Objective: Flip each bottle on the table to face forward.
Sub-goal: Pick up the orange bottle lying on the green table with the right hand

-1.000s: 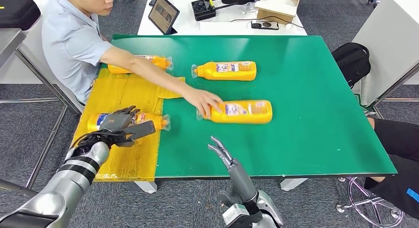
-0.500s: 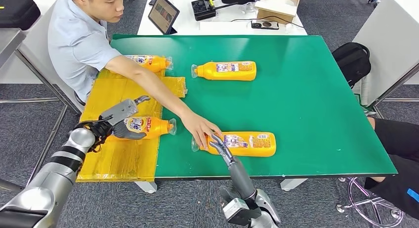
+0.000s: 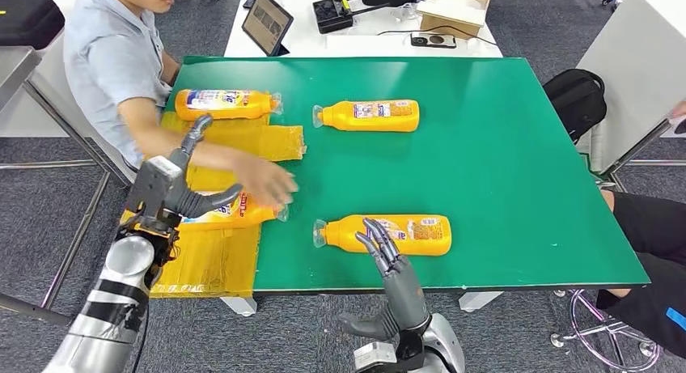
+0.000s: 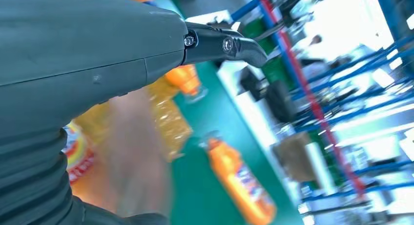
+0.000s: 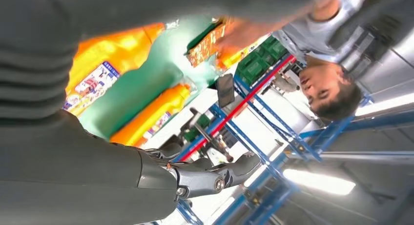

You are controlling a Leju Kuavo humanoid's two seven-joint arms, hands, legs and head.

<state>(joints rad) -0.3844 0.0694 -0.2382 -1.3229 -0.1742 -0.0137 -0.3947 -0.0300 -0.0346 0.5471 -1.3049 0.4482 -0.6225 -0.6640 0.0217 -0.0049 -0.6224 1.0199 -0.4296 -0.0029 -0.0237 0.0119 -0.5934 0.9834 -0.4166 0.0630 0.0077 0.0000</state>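
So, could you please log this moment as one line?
left hand: open above near-left bottle | right hand: open beside front bottle | person's hand: over mat

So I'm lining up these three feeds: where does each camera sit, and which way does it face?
Head view: high on the body, looking down at the green table; left hand and right hand show.
Left wrist view: behind the left hand, facing across the table.
Right wrist view: behind the right hand, turned.
Shared: all show the far middle bottle.

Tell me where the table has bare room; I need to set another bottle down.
The green table is bare right of the far bottle and the near bottle, and between them. The yellow sheet is crowded.
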